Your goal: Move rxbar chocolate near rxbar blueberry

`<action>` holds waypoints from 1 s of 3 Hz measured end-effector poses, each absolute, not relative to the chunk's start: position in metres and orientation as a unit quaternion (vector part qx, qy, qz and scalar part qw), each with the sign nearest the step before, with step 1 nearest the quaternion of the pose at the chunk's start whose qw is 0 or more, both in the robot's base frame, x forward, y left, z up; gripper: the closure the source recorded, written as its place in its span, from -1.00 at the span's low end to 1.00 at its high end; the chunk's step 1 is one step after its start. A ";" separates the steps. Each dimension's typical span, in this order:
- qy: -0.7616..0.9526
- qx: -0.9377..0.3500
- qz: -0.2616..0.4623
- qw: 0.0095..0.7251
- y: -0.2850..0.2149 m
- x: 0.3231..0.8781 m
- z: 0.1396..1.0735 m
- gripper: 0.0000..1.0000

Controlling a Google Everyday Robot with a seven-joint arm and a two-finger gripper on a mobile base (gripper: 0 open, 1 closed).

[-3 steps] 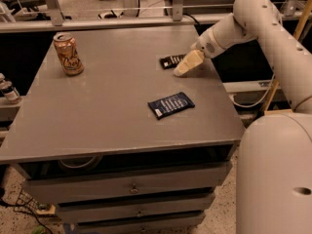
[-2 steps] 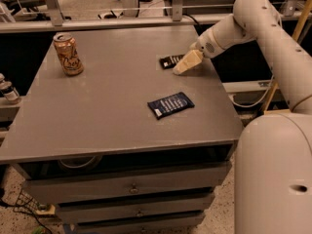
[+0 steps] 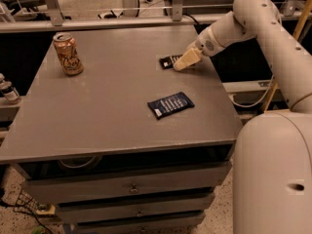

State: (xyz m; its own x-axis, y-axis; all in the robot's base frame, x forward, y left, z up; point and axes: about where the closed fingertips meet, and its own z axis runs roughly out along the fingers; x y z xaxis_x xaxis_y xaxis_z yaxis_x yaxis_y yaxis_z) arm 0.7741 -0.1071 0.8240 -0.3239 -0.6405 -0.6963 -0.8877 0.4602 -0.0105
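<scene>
Landmark: the rxbar blueberry (image 3: pixel 170 104) lies flat and a little askew on the grey table (image 3: pixel 97 116).
Rxbar chocolate: the rxbar chocolate (image 3: pixel 167 61) lies flat beyond the blueberry bar, toward the table's far edge. Bare tabletop shows between the two. Only its left end is visible; the rest is under my tool.
My gripper: my gripper (image 3: pixel 184 61) is down at the chocolate bar's right end, beyond the blueberry bar and slightly to its right in the view. It is touching the wrapper or all but touching it.
Grip state: I cannot tell whether it is spread, pressed together or already pinching the wrapper.
Bystander: a soda can (image 3: pixel 68 54) stands upright well to the left of the blueberry bar and farther back, away from the stretch I have to cross.
Step in hand: I judge this to be the pick-up of the chocolate bar, which is not yet near its goal.
Next move: I need to secure the thin wrapper and lift it just free of the top. Then I carry it toward the blueberry bar and set it down just beside that bar without nudging it.
Risk: a flat wrapper may slide along the top instead of lifting.
</scene>
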 end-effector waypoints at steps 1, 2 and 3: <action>0.791 -0.483 0.191 0.324 -0.107 0.774 0.827 1.00; 0.791 -0.483 0.191 0.324 -0.107 0.774 0.828 1.00; 0.790 -0.484 0.191 0.324 -0.107 0.774 0.829 1.00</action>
